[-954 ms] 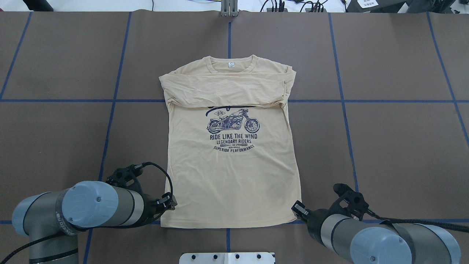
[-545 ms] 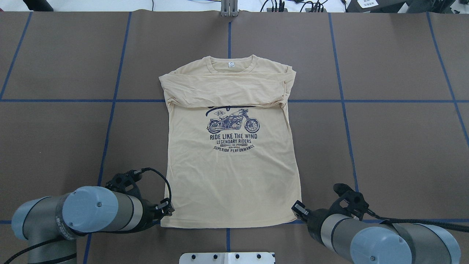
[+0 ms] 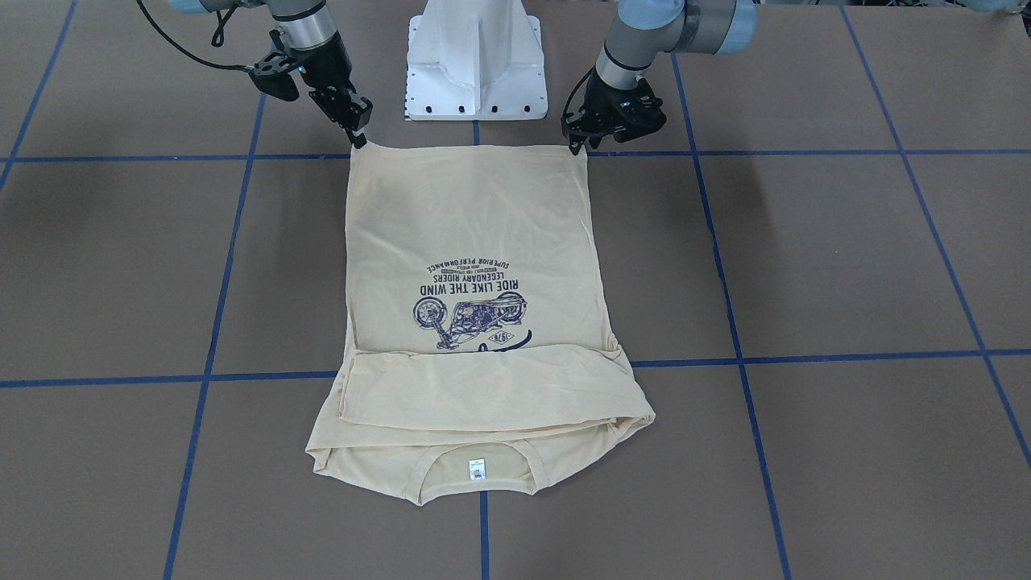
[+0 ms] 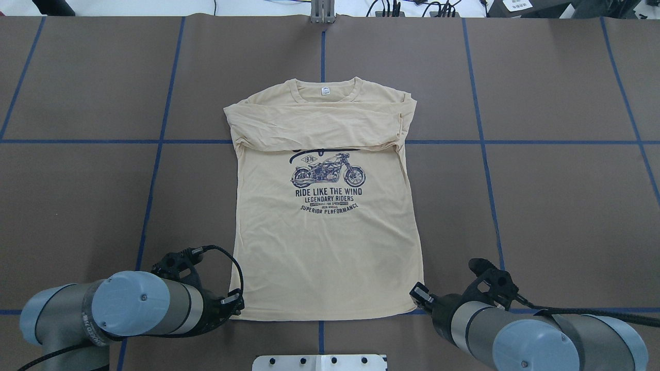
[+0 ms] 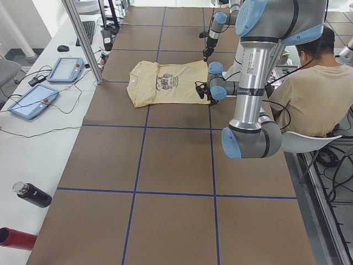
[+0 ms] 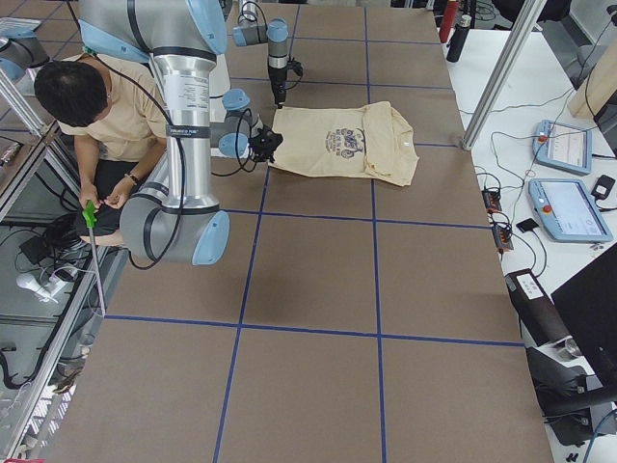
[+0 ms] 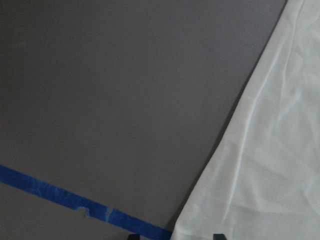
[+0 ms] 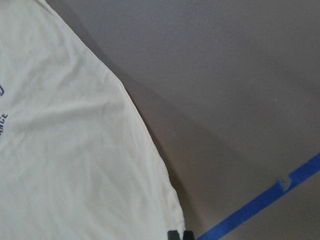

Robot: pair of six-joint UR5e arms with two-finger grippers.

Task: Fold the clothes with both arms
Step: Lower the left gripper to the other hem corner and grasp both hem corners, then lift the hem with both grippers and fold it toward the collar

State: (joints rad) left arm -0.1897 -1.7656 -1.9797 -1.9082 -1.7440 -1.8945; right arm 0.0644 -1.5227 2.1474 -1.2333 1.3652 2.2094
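To start folding from the desk's robot-side edge, the right gripper point(image 3: 358, 138) pinches one T-shirt point(image 4: 325, 247) hem corner; the left gripper point(image 3: 577, 145) straddles the other, fingers parted.

Seated operator point(image 5: 311, 91); black bottle point(image 5: 33, 195) near red bottle point(image 5: 14, 238); white pedestal point(image 3: 475, 60).

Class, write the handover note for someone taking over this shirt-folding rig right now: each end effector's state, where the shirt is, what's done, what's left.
Left end effector: open, its fingertips either side of the edge at the T-shirt hem corner on its side, not yet closed.
Right end effector: shut on the other hem corner, as far as the wrist view shows.
T-shirt: flat on the table, print up, hem nearest the robot, collar away from it.
Done: sleeves folded across the chest.
Left: close the left one, then probably lift the hem and carry it towards the collar.
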